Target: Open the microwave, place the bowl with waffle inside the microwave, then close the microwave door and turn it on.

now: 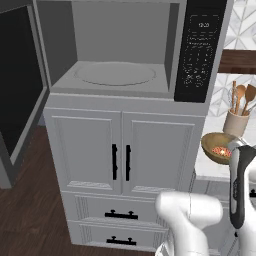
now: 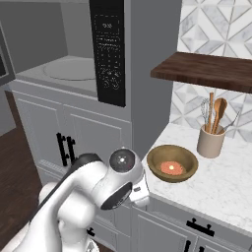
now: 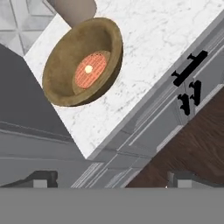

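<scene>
The gripper (image 3: pixel 109 179) is seen at the bottom of the hand view, its two dark fingertips (image 3: pixel 43 178) set wide apart with nothing between them — the jaws are open and empty; below and beyond them the edge of the marble counter (image 3: pixel 166 48) is shown, with grey cabinet fronts and black handles (image 3: pixel 189 69) under it and dark wood floor (image 3: pixel 192 144) beside them. Nearest the counter's front edge the bowl (image 2: pixel 172 163) is placed, upright on the marble, well apart from the fingertips; the waffle (image 2: pixel 172 168) is held in its bottom, a reddish-orange piece with a pale spot at its centre. Just behind the bowl a beige crock (image 2: pixel 211 141) of wooden utensils is stood against the patterned wall tiles, under a dark wooden shelf (image 2: pixel 206 70). Left of the counter, the microwave (image 1: pixel 125 50) is set into a tall grey cabinet above two panelled doors (image 1: pixel 120 155); the microwave door (image 1: pixel 17 85) is swung fully open to the left — the grey cavity and its round turntable (image 1: pixel 115 73) are exposed; the black keypad panel (image 1: pixel 200 50) is seen at the right of the opening.
</scene>
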